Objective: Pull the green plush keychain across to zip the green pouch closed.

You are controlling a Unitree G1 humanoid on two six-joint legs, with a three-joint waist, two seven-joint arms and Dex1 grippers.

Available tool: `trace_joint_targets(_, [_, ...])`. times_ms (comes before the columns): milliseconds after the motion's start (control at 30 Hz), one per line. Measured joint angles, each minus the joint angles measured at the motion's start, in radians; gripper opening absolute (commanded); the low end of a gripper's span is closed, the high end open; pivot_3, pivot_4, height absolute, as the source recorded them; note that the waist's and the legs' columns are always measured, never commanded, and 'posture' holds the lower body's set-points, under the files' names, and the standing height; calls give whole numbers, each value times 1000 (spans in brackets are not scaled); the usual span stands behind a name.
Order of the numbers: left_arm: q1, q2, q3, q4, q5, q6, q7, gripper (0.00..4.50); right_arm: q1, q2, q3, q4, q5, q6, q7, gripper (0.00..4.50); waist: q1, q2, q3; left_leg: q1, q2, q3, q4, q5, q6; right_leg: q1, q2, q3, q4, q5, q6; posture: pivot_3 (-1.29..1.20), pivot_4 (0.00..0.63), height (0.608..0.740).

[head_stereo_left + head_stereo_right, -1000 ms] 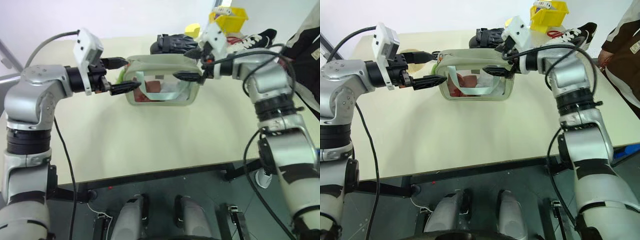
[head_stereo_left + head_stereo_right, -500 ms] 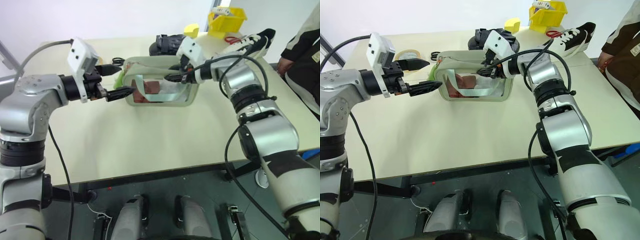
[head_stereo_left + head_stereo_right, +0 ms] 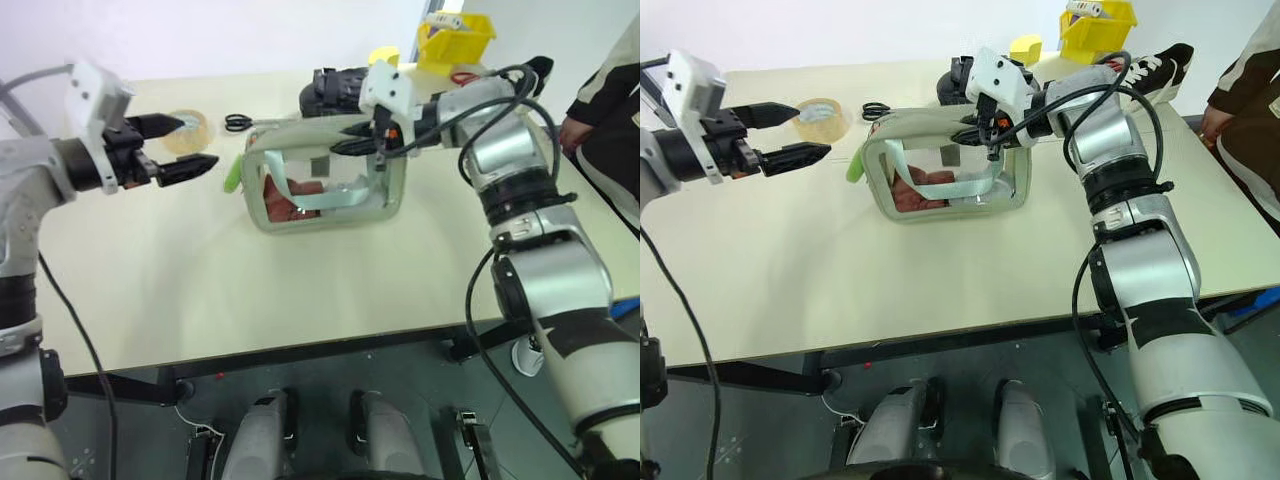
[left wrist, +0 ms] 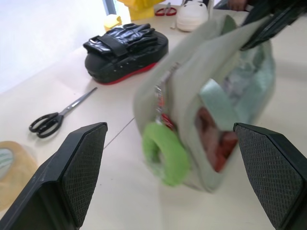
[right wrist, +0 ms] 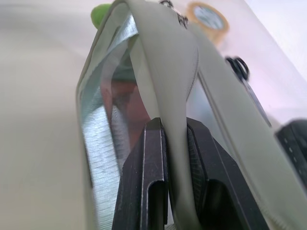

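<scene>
Your left gripper (image 3: 178, 146) pulled away wide open while the right gripper (image 3: 352, 146) pinched the one pouch (image 3: 325, 185), lying crosswise, its single keychain (image 3: 232, 172) hanging leftward.

Head stereo looks down over table (image 3: 300, 290); wrist cameras close on green pouch (image 5: 163, 62).
</scene>
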Motion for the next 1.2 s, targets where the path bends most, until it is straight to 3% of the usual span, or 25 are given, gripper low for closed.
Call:
trace_joint_targets(267, [3, -15, 0, -19, -14, 0, -3, 4500, 162, -13, 3, -356, 24, 287, -28, 545, -3, 0, 0, 0, 0, 0, -1, 0, 0, -1, 0, 0, 0, 0, 0, 0, 150, 740])
trace_joint_targets(400, [75, 34, -5, -64, -48, 23, -81, 4500, 205, -41, 9, -481, 53, 391, -26, 545, -6, 0, 0, 0, 0, 1, -1, 0, 0, -2, -1, 0, 0, 0, 0, 0, 150, 740])
trace_joint_targets(533, [146, 104, -16, -99, -61, 35, -173, 4500, 226, -53, 10, -561, 80, 458, -34, 2316, -3, 0, 0, 0, 1, 1, -1, -1, -1, -2, -2, 0, 0, -2, -4, 0, 150, 740])
trace_joint_targets(667, [182, 146, -42, -78, -15, -35, -218, 4500, 233, -64, 8, -623, 97, 485, -85, 4413, 4, 0, 0, 0, 0, 1, -1, -2, -3, -3, -5, -1, 0, -3, -5, 0, 150, 740])
trace_joint_targets(967, [228, 106, -46, 41, 80, -142, -150, 4500, 278, -315, -103, -799, 186, 594, -69, 4468, 4, 0, 0, -1, 0, 1, -3, -2, -2, -4, -7, -1, -2, -3, -6, 0, 150, 740])
trace_joint_targets(1167, [212, 52, -71, 45, 102, -153, -120, 4500, 392, -354, -103, -857, 229, 618, -67, 4468, 3, 0, 0, -2, 0, 1, -2, -2, -2, -4, -7, 0, -2, -3, -6, 0, 150, 740])
trace_joint_targets(1200, [203, 40, -84, 48, 105, -158, -120, 4500, 394, -352, -101, -856, 232, 615, -72, 4230, 3, 0, 0, -1, 0, 1, -2, -2, -2, -4, -7, 0, -2, -3, -6, 0, 150, 740])
